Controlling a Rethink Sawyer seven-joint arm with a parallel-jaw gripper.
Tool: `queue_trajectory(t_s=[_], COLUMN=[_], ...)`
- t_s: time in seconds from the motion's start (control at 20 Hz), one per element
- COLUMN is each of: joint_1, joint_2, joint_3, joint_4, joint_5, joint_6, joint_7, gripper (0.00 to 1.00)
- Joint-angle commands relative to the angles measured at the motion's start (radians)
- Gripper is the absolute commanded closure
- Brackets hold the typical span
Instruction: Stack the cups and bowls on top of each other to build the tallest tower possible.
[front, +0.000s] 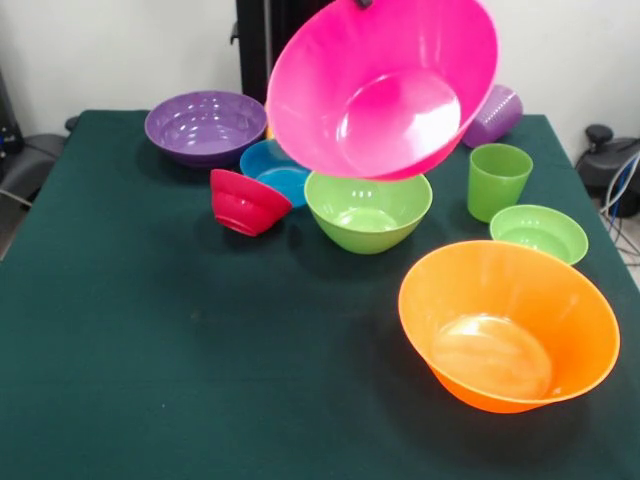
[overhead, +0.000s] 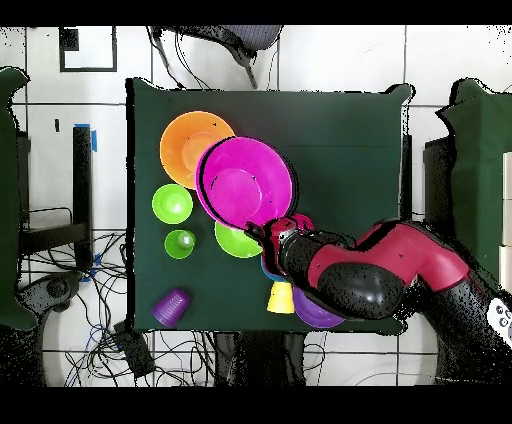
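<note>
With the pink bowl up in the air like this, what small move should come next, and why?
Probably carry it on a little, towards the large orange bowl. The large pink bowl hangs tilted, held at its rim by the gripper, not yet above that upright, empty bowl.

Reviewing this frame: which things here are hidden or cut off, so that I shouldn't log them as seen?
- Hand: front view shows only a dark tip at the top edge; overhead, a dark finger shows at the pink bowl's rim, gripping it.
- Yellow cup: front view, hidden almost entirely behind the pink bowl.
- Purple cup: front view, partly covered by the pink bowl.
- Blue bowl: overhead, hidden under the arm.
</note>
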Motion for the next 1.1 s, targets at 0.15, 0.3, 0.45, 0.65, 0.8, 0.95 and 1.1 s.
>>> queue_trajectory(t_s=[0.15, 0.3, 0.45, 0.65, 0.8, 0.95, 1.1], joint_1=[0.080, 0.090, 0.093, 0.100, 0.107, 0.113, 0.127], joint_2=[-0.017, -0.019, -0.026, -0.023, -0.029, -0.036, -0.049], joint_3=[-0.109, -0.112, -0.109, -0.110, -0.107, -0.099, -0.099], joint_4=[0.033, 0.036, 0.047, 0.062, 0.068, 0.082, 0.101], joint_5=[-0.196, -0.220, -0.225, -0.207, -0.212, -0.202, -0.207], joint_6=[-0.071, -0.085, -0.093, -0.090, -0.111, -0.121, -0.147], joint_7=[-0.147, -0.122, -0.099, -0.077, -0.051, -0.025, 0.014], gripper=[1.00, 1.00, 1.00, 1.00, 1.00, 1.00, 1.00])
